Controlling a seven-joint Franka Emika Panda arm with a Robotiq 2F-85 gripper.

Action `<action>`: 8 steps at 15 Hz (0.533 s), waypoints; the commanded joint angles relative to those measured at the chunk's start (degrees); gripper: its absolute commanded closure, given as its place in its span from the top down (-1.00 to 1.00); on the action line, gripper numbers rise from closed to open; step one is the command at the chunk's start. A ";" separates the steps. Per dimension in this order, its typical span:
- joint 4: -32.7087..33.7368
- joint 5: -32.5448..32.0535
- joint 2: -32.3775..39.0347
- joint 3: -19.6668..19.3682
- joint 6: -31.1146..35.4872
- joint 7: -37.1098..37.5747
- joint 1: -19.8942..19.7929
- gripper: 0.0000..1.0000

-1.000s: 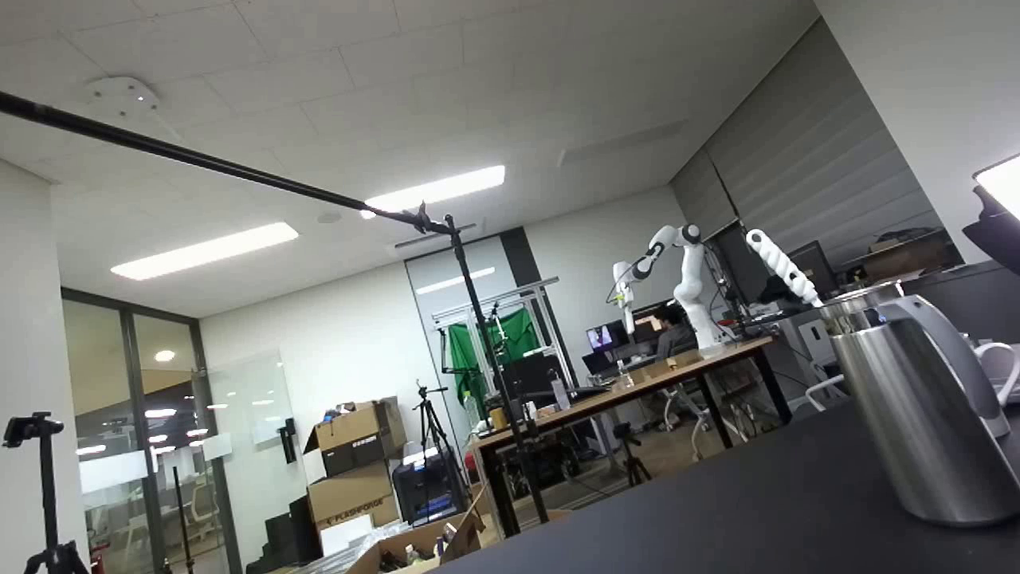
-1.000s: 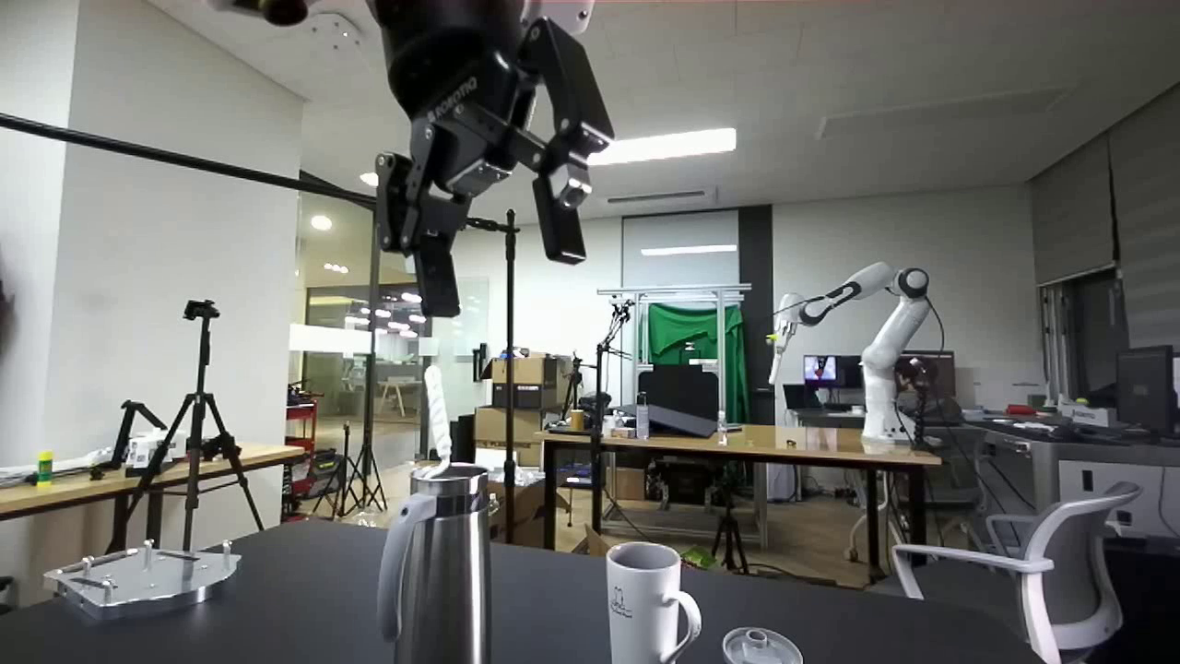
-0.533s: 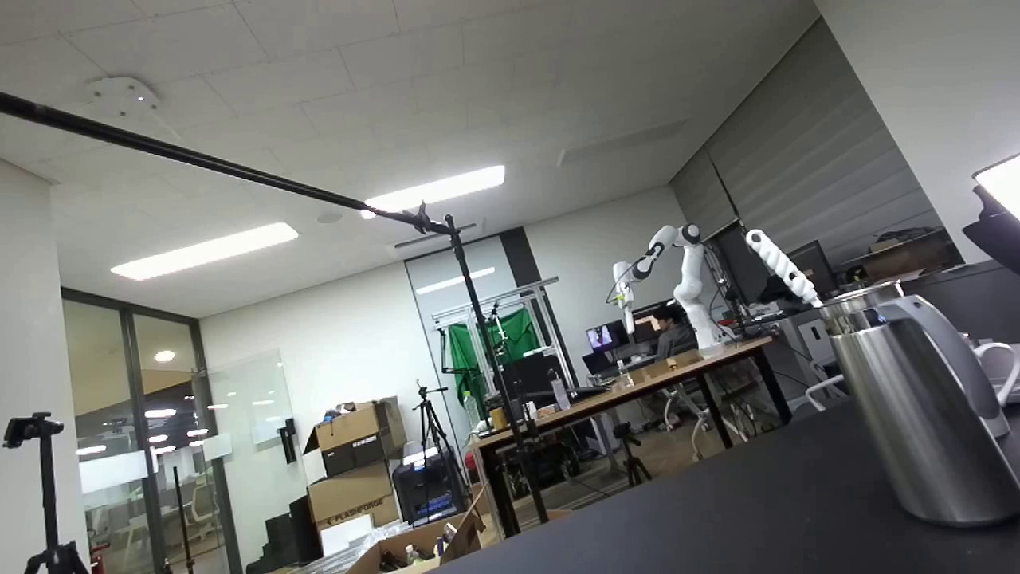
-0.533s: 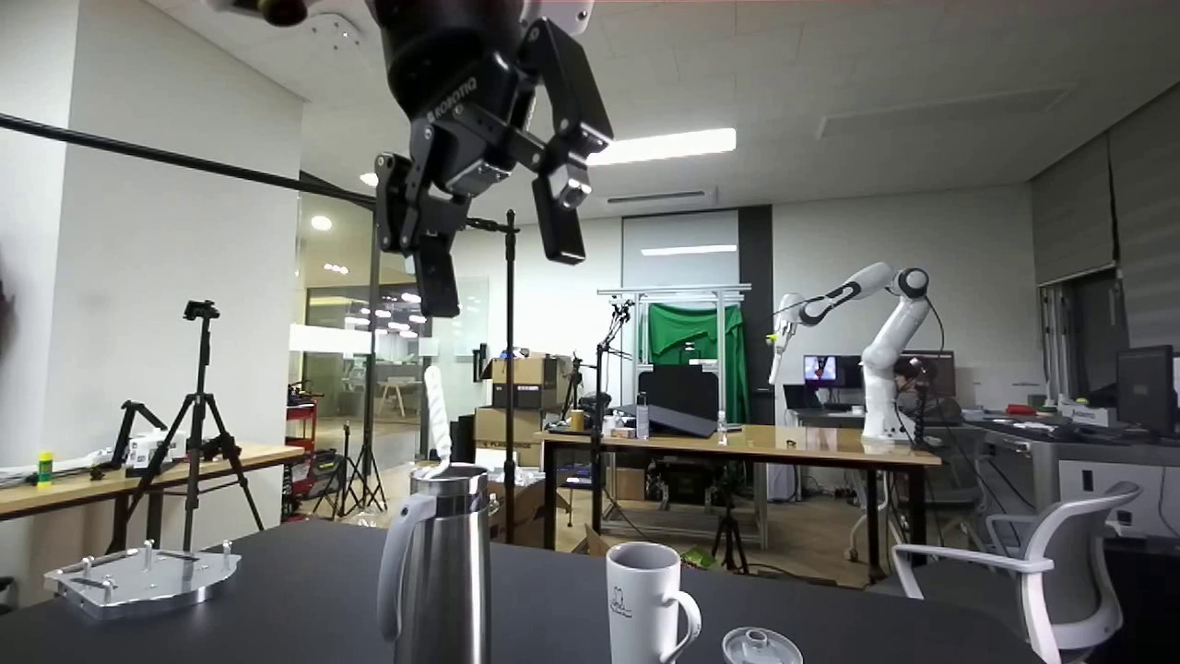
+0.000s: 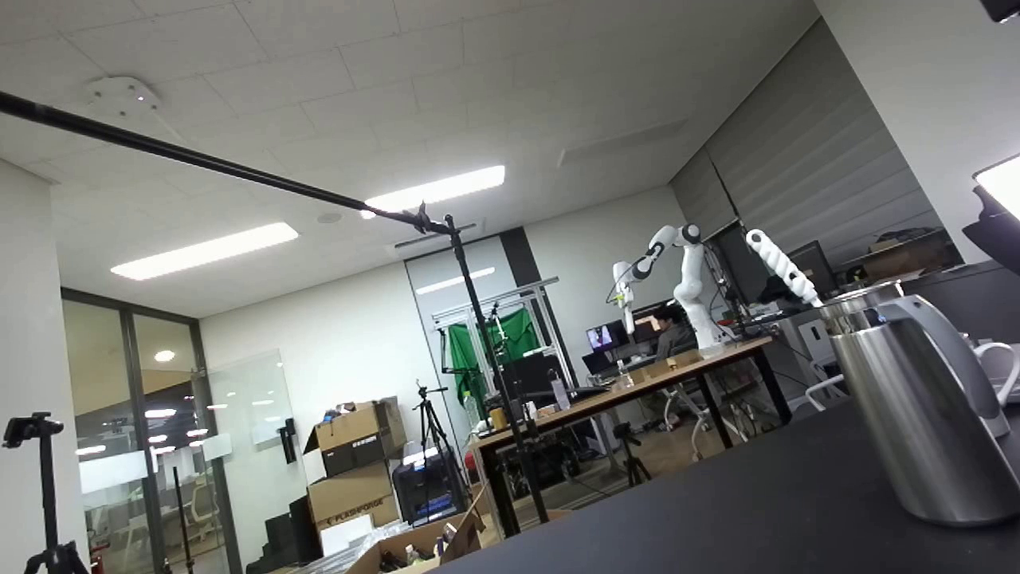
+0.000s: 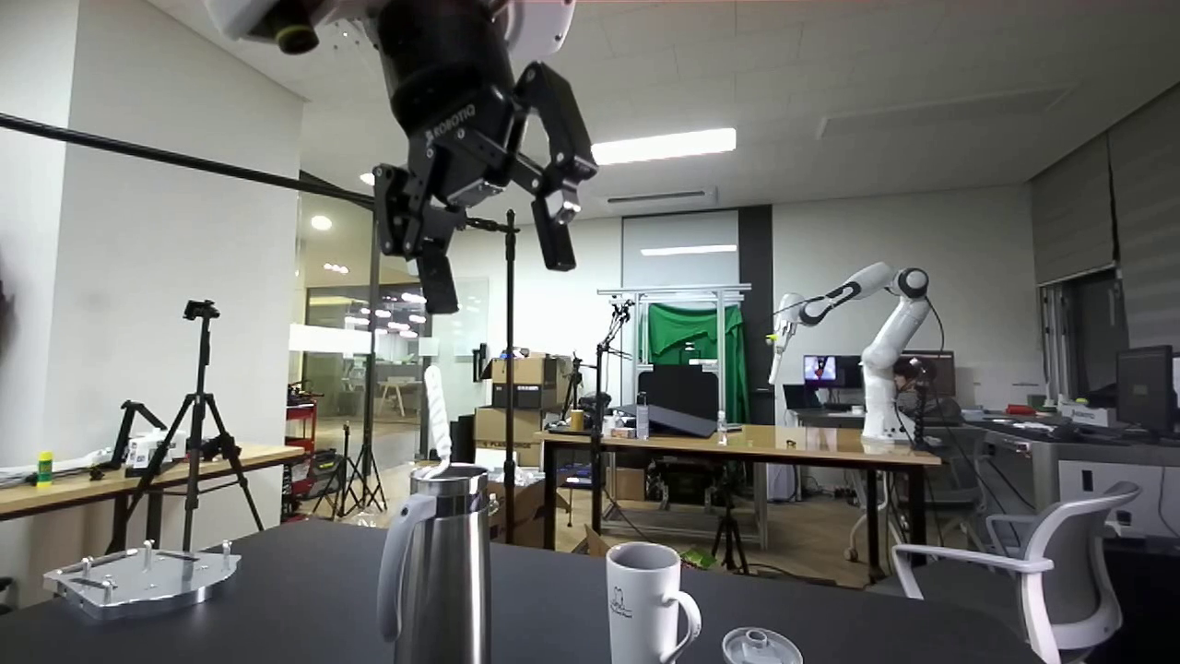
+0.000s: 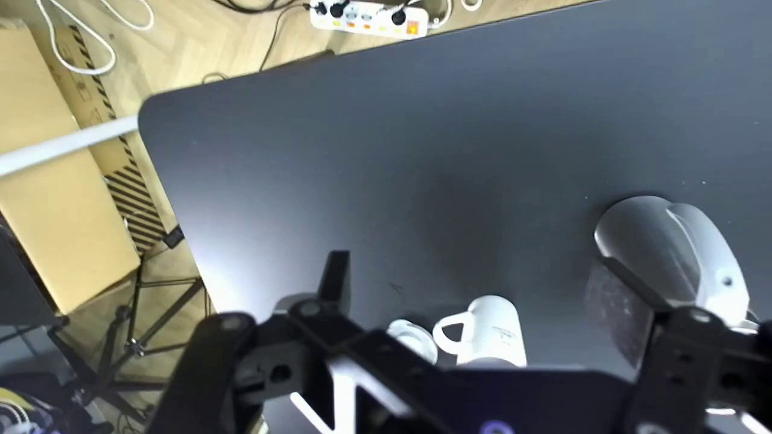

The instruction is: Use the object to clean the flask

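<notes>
Flask [image 6: 454,572], tool [image 6: 500,281] higher and apart, jaws spread wide

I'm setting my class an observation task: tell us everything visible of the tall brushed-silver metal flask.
The tall brushed-silver metal flask has a shinier band around its open top and a long, curved grey handle, apparently plastic. It stands upright on the flat black table, with a slender white twisted stick leaning out, seemingly against its edge. The black pincer hangs open, higher up, not touching it. Its lower inside is hidden.
</notes>
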 commanded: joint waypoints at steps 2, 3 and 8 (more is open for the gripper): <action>3.21 3.97 5.58 4.04 5.53 1.77 6.46 1.00; 3.28 4.58 6.45 4.54 7.81 -0.88 8.75 1.00; 8.77 3.81 14.49 7.96 10.91 -8.55 15.73 1.00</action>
